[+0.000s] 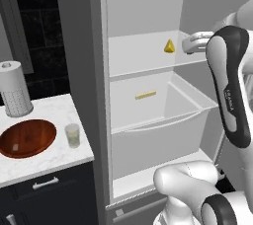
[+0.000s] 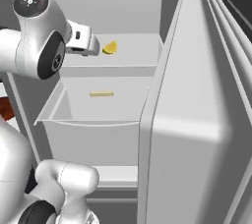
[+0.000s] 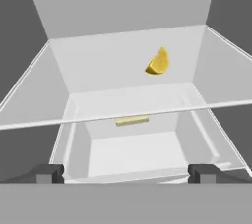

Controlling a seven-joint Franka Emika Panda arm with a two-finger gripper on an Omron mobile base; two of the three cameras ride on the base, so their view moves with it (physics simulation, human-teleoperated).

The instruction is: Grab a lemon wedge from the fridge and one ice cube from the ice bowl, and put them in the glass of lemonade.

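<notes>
The fridge point(image 1: 96, 95) stands open. On its upper shelf lies the lemon wedge point(image 1: 169, 46) point(image 2: 110, 47) point(image 3: 158, 62), small and bright yellow. My gripper point(image 3: 126, 173) point(image 2: 94, 50) is at shelf height just in front of the wedge and slightly to its side. It is open, with nothing between its fingertips. On the marble counter left of the fridge sits the reddish-brown ice bowl point(image 1: 27, 138) with a pale ice cube point(image 1: 16, 147) inside. The glass of lemonade point(image 1: 72, 135) stands to the right of the bowl.
A thin tan bar point(image 1: 146, 94) point(image 3: 132, 120) lies at the back of the open drawer point(image 1: 163, 120) below the shelf. The fridge door point(image 2: 197, 120) is swung wide on the right. A white perforated paper-towel cylinder point(image 1: 15, 89) stands behind the bowl.
</notes>
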